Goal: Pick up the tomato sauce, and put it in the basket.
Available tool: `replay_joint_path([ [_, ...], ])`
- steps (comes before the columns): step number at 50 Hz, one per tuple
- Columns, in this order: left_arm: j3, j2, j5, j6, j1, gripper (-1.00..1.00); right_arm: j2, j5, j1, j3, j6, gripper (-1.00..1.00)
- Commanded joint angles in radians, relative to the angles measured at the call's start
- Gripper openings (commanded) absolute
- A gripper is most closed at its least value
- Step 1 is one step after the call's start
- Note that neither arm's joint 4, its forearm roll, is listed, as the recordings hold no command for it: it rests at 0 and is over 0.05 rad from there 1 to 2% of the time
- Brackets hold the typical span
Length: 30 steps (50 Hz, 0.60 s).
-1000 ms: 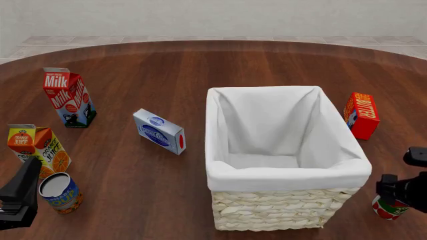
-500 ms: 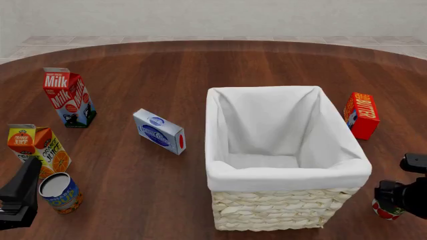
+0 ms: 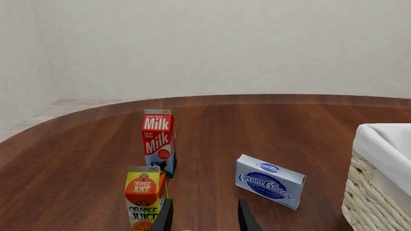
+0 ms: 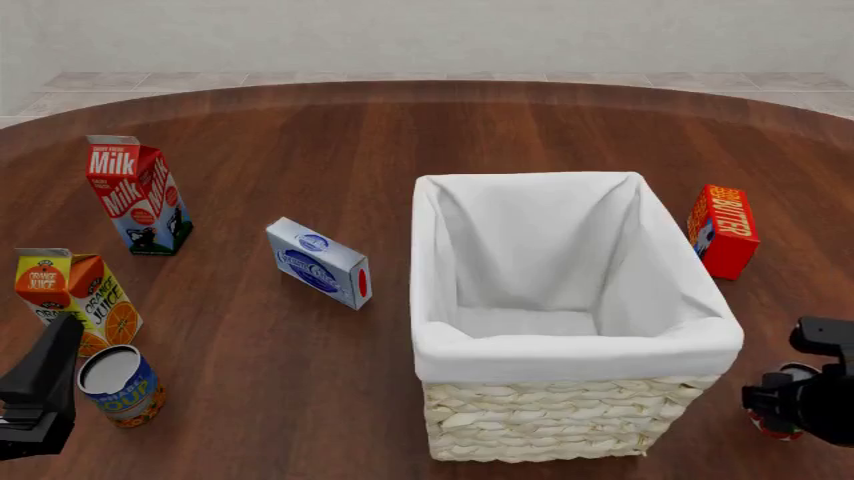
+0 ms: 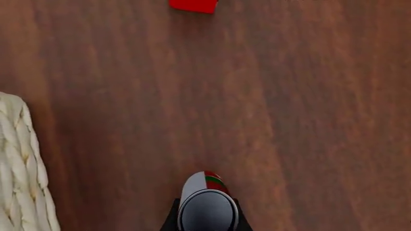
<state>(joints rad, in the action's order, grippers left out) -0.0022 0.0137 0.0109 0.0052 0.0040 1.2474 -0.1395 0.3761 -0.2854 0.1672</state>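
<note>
Right wrist view: right gripper (image 5: pixel 207 222) straddles the sauce can (image 5: pixel 207 208), fingers (image 5: pixel 172 219) tight on both sides; firm grip or not, can't tell. Can stands on the tabletop (image 4: pixel 334 140), just right of the basket (image 4: pixel 567 415). Left gripper (image 3: pixel 204 220) part-open, empty, near the juice carton (image 3: pixel 145 197). Butter box (image 4: pixel 723 230) beyond.

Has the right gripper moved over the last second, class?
Yes. In the front view the right gripper has sunk lower beside the basket, now covering most of the tomato sauce.
</note>
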Motion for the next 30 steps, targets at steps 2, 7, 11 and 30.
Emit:
replay_joint_path([
  [2, 0.000, 0.000, 0.000, 0.000, 0.000, 1.00, -0.027, -0.009, -0.023, 0.009, -0.014, -1.00],
  [7, 0.000, 0.000, 0.000, 0.000, 0.000, 1.00, -0.065, -0.032, -0.035, 0.013, -0.020, -1.00],
  [11, 0.000, 0.000, 0.000, 0.000, 0.000, 1.00, -0.101, -0.056, -0.045, 0.019, -0.028, -1.00],
  [30, 0.000, 0.000, 0.000, 0.000, 0.000, 1.00, -0.359, -0.308, -0.088, -0.032, -0.047, -1.00],
])
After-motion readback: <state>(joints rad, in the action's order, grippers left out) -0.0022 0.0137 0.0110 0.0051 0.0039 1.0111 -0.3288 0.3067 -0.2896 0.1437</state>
